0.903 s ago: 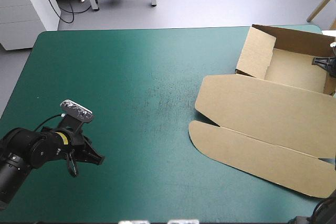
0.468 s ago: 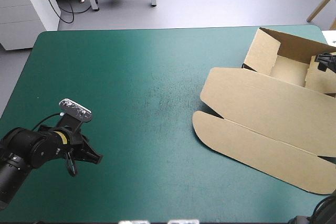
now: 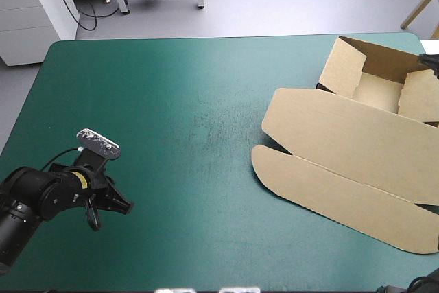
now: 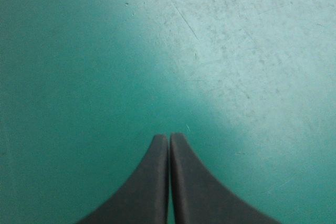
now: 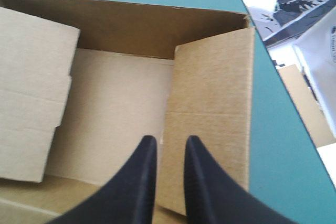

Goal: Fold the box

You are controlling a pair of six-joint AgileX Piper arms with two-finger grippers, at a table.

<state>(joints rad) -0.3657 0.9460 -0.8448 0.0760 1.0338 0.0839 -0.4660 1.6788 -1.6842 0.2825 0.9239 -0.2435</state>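
Teal-green table cover (image 3: 171, 101): your L gripper (image 4: 169, 137) sits low near the front-left corner, black fingers pressed together. R gripper (image 5: 169, 142) hangs over the brown cardboard box (image 3: 343, 135), walls raised, far-right; fingers narrowly parted, gripping nothing.

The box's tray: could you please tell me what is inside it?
The box holds only its own bare floor and two side flaps folded inward; no loose item shows. The floor those flaps overlap is hidden.
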